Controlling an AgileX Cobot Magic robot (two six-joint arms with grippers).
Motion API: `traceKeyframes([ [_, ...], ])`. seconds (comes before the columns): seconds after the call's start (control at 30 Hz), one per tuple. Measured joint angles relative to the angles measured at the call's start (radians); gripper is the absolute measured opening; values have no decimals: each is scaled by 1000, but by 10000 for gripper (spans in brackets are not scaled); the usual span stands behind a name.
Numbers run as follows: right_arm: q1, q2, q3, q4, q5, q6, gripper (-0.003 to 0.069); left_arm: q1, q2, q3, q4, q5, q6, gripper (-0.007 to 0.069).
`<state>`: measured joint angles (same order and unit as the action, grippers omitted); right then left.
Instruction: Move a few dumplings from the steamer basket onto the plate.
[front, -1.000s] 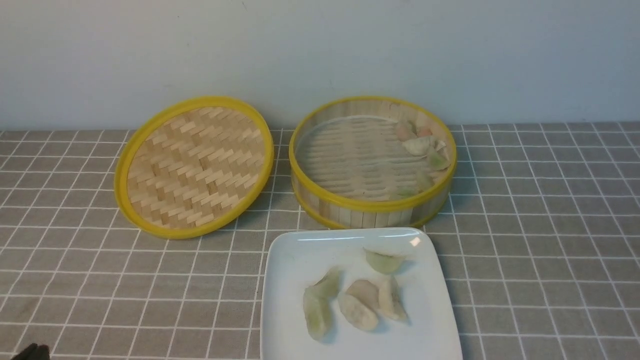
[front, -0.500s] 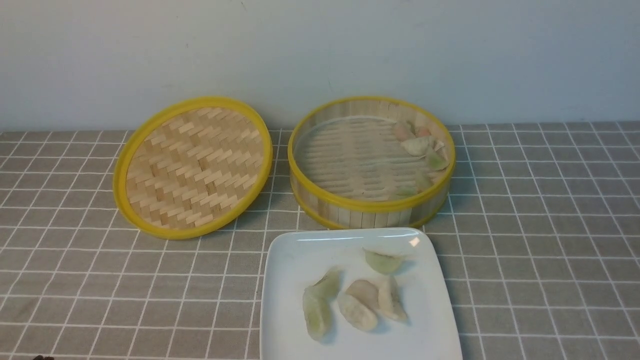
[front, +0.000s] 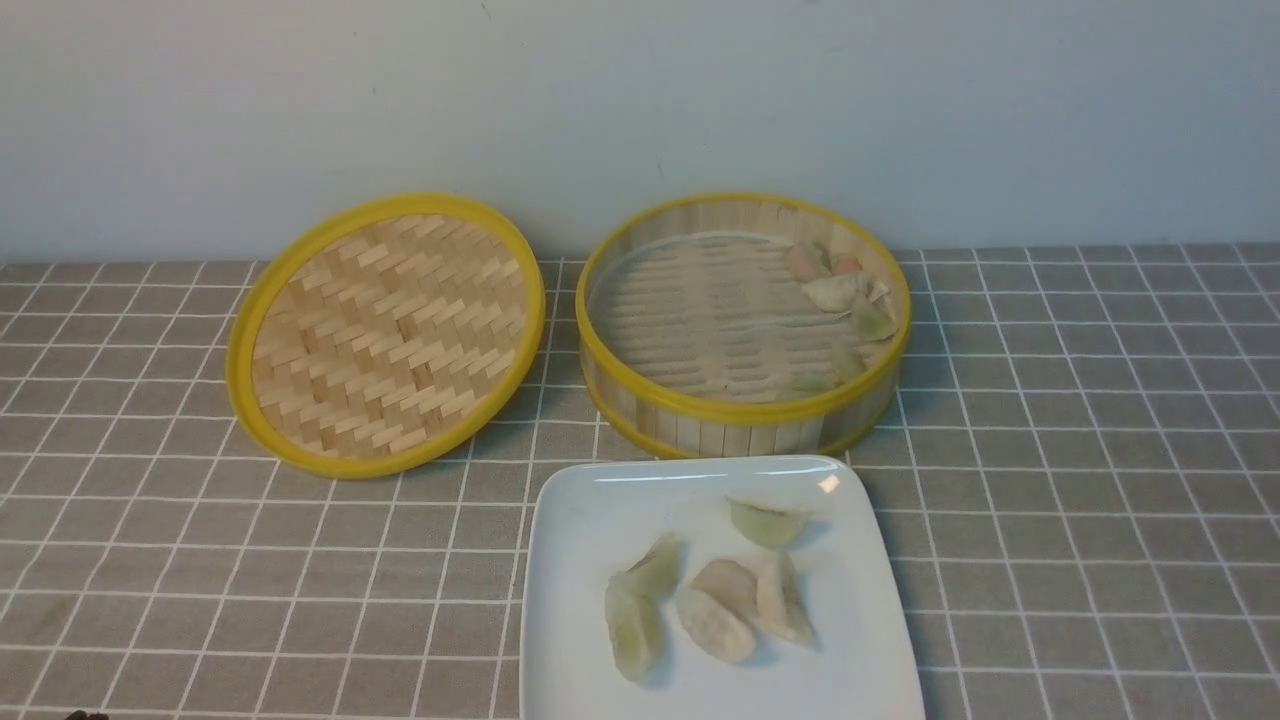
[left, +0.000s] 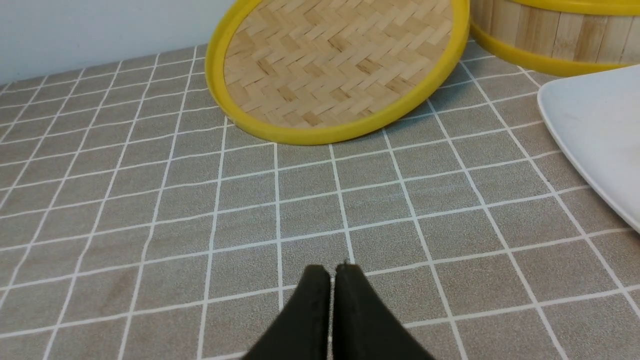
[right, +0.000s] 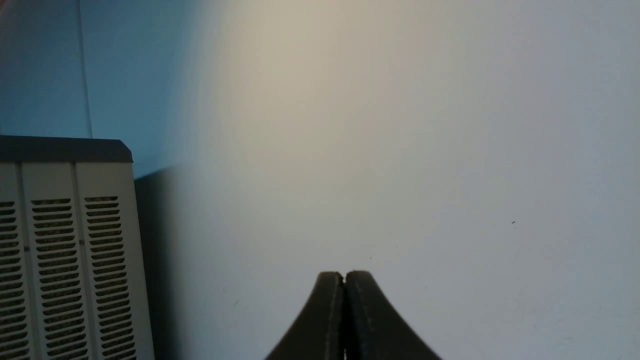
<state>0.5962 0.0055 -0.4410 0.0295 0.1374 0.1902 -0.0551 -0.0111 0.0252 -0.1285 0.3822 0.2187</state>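
A smooth, pale blue-white wall with small dark specks (front: 640, 110) rises directly behind the table covered in grey-brown cloth with a white grid of lines (front: 1080, 420). In the right wrist view, the wall carries a soft, warm-cream glow and shades into deeper blue beside a light-grey ribbed panel with rows of dark horizontal slots and a dark top edge (right: 60, 250). A dark shadow falls on the wall just beside the panel.

Plate (front: 720, 690) before steamer basket (front: 740, 409)

grid-patterned grey tabletop (front: 1080, 480), slatted steamer basket (front: 740, 410), tilted woven lid (front: 390, 330) beside it, white square plate (front: 560, 640) near the basket
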Motion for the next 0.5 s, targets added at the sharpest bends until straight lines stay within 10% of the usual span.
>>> traceKeyframes([
  [0.33,-12,-19,28,-108,148,-72,-14,0,0,0,0,0,0,-5],
  [0.5,-186,-19,138,-144,228,-73,-14,0,0,0,0,0,0,-5],
])
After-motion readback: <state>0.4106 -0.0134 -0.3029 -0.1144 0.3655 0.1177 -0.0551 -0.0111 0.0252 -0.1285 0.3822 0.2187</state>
